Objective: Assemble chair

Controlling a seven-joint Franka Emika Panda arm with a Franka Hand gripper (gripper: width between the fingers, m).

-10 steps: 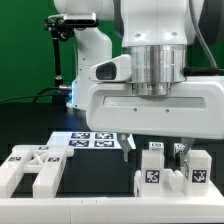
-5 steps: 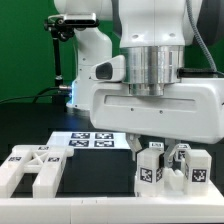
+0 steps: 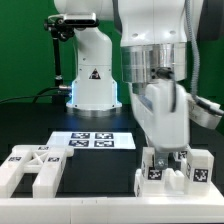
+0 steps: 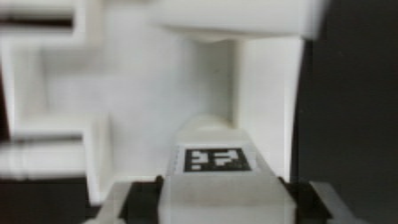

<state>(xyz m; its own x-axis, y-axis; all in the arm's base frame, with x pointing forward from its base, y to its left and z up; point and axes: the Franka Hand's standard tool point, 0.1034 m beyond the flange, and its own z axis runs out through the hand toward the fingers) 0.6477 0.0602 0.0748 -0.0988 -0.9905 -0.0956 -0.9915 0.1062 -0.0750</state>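
Several white chair pieces lie on the black table. A flat cross-braced piece (image 3: 35, 165) is at the exterior view's left. A cluster of tagged blocks (image 3: 152, 172) stands at the exterior view's right, and my gripper (image 3: 170, 152) reaches straight down into it. In the wrist view a white block with a black square tag (image 4: 215, 160) fills the gap between my two dark fingers (image 4: 143, 200), so my gripper (image 4: 217, 200) is shut on it. Behind the block is more white chair structure (image 4: 107, 90). In the exterior view my hand hides the grip itself.
The marker board (image 3: 92, 141) lies flat at the middle back. A white border rail (image 3: 100, 212) runs along the front edge. The arm's base (image 3: 92, 75) stands behind the board, before a green backdrop.
The hand has turned about its vertical axis, so it now shows its narrow side. The jaws have closed from wide onto the tagged block in the right cluster.
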